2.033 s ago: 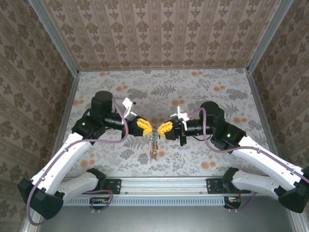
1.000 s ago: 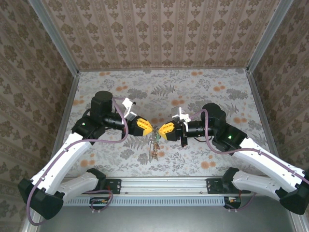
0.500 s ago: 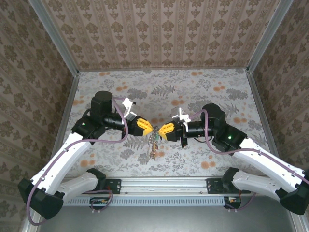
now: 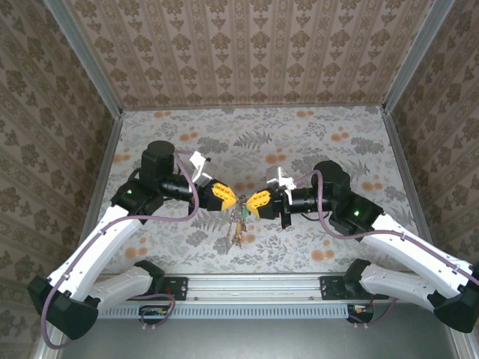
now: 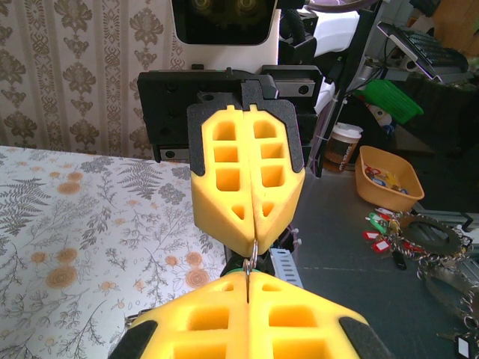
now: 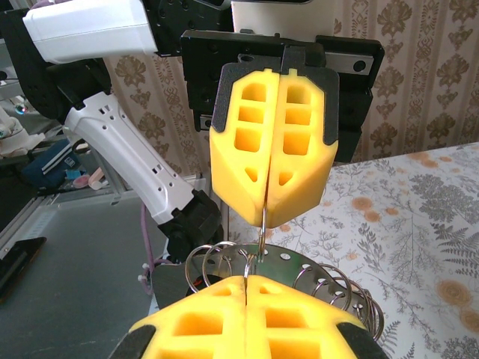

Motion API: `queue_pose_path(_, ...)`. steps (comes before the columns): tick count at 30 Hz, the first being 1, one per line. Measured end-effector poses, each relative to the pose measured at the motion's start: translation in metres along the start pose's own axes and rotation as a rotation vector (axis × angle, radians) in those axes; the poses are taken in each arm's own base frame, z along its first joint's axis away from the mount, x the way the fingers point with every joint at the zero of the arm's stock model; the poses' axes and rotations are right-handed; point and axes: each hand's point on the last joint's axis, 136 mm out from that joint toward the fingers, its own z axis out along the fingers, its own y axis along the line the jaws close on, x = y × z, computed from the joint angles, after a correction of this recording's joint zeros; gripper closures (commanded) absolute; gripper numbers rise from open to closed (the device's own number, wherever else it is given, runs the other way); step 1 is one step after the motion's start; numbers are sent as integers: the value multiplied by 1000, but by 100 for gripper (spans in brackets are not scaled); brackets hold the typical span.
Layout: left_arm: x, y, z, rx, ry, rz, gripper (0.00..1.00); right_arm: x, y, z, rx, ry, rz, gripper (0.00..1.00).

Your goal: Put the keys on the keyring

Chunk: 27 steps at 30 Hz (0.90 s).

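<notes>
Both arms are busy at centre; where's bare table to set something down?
Bare: the far strip of table between the back wall and the arms, corner to corner. Crowded: the centre, where left gripper and right gripper pinch the keyring, its bundle hanging toward the near rail; arms cover both near sides.

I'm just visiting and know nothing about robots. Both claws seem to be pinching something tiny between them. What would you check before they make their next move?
1. Left gripper shut on the keyring: ok, the thin wire runs into its closed fingertips.
2. Right gripper shut on the same wire: ok.
3. Grippers lined up tip to tip: ok in both wrist views.
4. Keys threaded on the keyring: cannot tell. A small bunch hangs under the grippers, too small to sort out.
5. That bunch hanging free of the table: ok, the grippers hold it well above.
</notes>
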Motion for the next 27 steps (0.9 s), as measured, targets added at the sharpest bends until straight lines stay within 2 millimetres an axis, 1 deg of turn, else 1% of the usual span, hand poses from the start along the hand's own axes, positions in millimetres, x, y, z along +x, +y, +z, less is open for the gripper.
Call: queue_pose_path(27, 0, 0, 0, 2, 1, 0, 100, -2, 0, -3, 14, -9, -3, 100)
